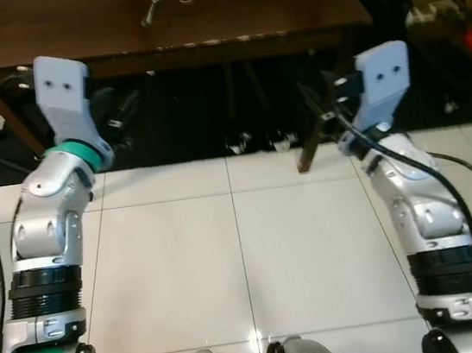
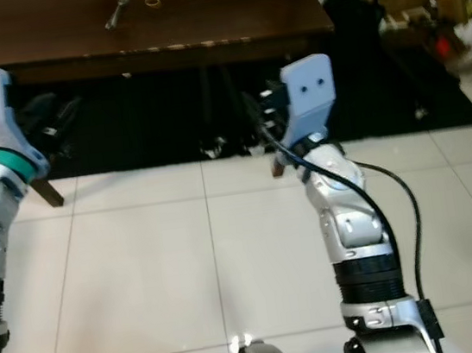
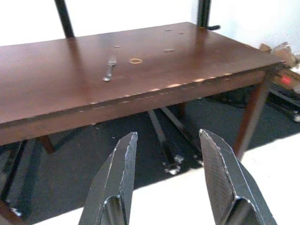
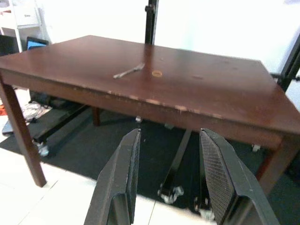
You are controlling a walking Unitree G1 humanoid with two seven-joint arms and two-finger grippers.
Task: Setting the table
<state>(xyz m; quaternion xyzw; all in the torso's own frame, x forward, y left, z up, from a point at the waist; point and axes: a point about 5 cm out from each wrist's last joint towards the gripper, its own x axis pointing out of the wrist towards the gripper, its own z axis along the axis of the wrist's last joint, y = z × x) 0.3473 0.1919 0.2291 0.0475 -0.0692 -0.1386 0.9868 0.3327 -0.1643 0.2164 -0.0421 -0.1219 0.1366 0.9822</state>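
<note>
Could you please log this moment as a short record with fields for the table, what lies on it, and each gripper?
table: dark wooden table, edge chipped, on white tile floor
on table: fork, small ring beside it, apart
under table: black rug
left gripper: open, empty, raised short of the table edge
right gripper: open, empty, raised short of the table edge
</note>
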